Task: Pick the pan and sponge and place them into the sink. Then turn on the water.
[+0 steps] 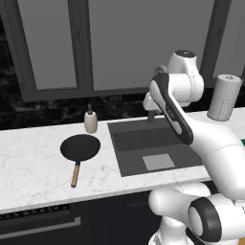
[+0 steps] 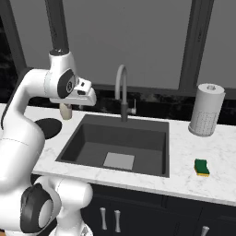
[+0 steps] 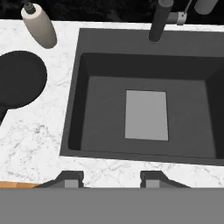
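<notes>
Your hand [image 3: 111, 178] hangs above the sink's [image 3: 74, 109] near rim; in the hand view its two fingertips [image 3: 70, 178] stand partly apart with nothing between them, over bare marble. From that view you look straight down into the basin, with the faucet [image 3: 158, 19] base at the far rim and the soap bottle [image 3: 40, 27] off the far left corner.

The left base view gives you the whole pan [image 1: 80, 147]: it lies flat on the surface [image 1: 33, 162] just left of the sink, handle pointing toward the front edge, soap bottle close behind it. The hand view catches the pan's bowl and the root of the handle.

The right base view shows you the sponge [image 2: 201, 167], lying on the surface right of the sink, near the front edge and well apart from the paper towel roll [image 2: 206, 109] standing behind it. The basin holds nothing but its lighter floor patch, and the marble between the pan and the sink's left rim is open.
</notes>
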